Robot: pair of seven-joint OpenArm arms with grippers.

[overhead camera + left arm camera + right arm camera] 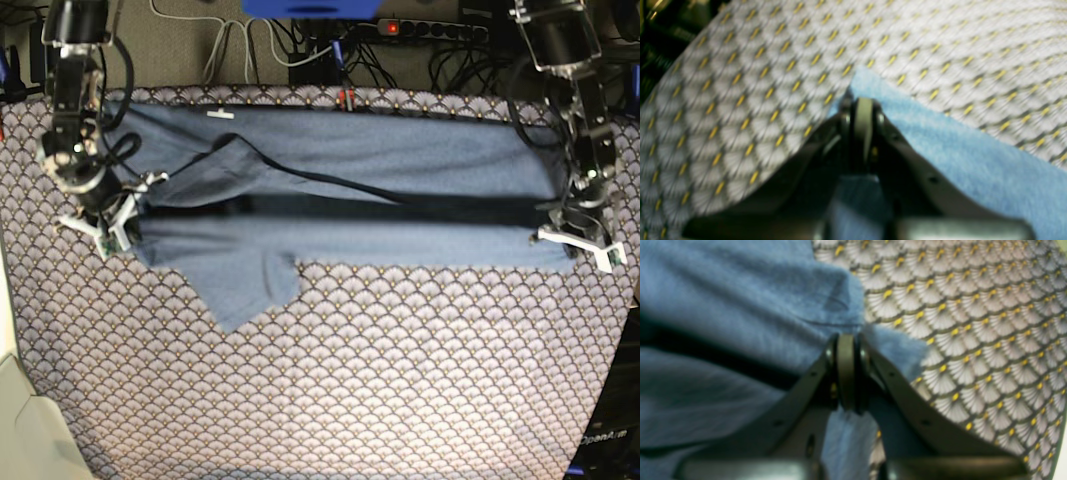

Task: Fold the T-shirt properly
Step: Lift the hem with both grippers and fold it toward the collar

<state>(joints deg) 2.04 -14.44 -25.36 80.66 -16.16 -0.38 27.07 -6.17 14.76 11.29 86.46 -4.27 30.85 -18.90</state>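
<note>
The slate-blue T-shirt (400,150) lies stretched across the far half of the table, doubled over lengthwise, with one sleeve (245,290) pointing toward the front. My left gripper (575,235) is at the shirt's right end. In the left wrist view, this gripper (860,103) is shut on a corner of the shirt (973,160). My right gripper (120,225) is at the left end. The right wrist view shows it (846,340) shut on the shirt's edge (740,306), with blue cloth bunched around its closed fingers. No lettering shows on the shirt.
The scallop-patterned tablecloth (350,380) covers the whole table. Cables and a power strip (430,30) lie behind the far edge. A white object (20,420) sits at the front left corner.
</note>
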